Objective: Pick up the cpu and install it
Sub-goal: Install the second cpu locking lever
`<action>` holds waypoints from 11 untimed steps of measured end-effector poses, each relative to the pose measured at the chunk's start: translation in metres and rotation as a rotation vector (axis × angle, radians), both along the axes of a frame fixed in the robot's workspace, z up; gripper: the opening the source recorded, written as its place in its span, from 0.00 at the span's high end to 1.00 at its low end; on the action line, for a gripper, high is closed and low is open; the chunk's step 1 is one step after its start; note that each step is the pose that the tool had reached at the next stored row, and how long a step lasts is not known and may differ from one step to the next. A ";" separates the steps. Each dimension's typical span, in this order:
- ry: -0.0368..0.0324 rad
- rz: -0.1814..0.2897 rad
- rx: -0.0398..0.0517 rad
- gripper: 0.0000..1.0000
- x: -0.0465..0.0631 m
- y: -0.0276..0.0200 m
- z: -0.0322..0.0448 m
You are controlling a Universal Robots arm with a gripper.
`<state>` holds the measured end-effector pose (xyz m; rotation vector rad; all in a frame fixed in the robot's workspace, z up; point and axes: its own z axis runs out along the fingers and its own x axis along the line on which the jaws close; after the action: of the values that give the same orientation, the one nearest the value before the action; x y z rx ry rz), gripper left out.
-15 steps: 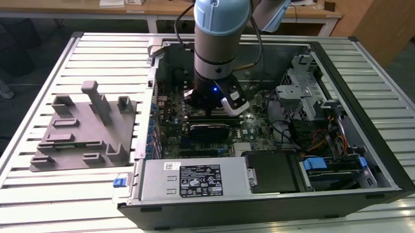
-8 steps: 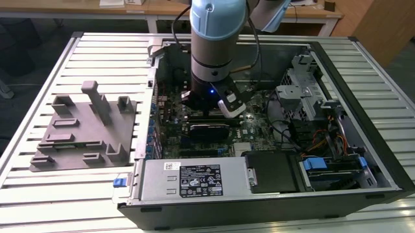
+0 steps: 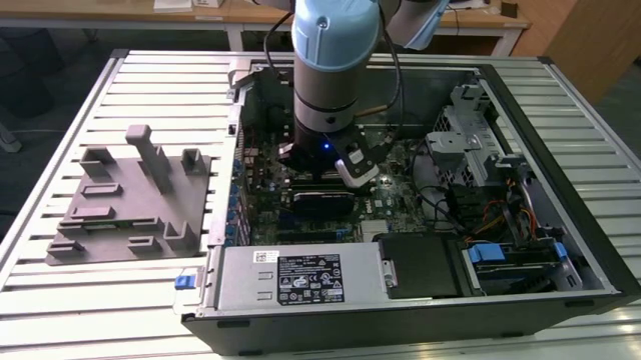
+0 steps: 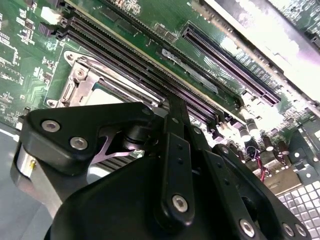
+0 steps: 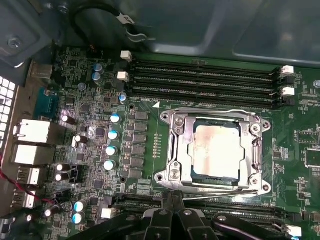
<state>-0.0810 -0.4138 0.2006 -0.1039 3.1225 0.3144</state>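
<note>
The cpu (image 5: 216, 151), a pale silver square, lies flat inside the metal-framed socket (image 5: 172, 150) on the green motherboard. The frame sits down around the chip's edges, and the thin wire lever (image 5: 220, 193) runs along the socket's near side. My gripper (image 5: 173, 199) is just beside that lever edge, its black fingers (image 5: 169, 202) pressed together with nothing seen between them. In the second wrist view the gripper (image 4: 172, 102) hangs over the socket (image 4: 80, 82), with a strip of the cpu (image 4: 107, 89) showing. In the exterior view the arm (image 3: 331, 75) reaches down into the open computer case (image 3: 561, 150).
Memory slots (image 5: 205, 80) run beside the socket and capacitors (image 5: 112, 135) stand at its other side. Rear ports (image 5: 32, 135) line the board's edge. Outside the case, a grey plastic tray (image 3: 130, 202) with upright posts sits on the slatted table at the exterior view's left.
</note>
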 end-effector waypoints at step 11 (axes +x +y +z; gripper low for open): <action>-0.0001 0.000 0.0401 0.89 -0.001 -0.0036 -0.0040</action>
<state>-0.0819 -0.4174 0.1966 -0.1037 3.1141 0.3768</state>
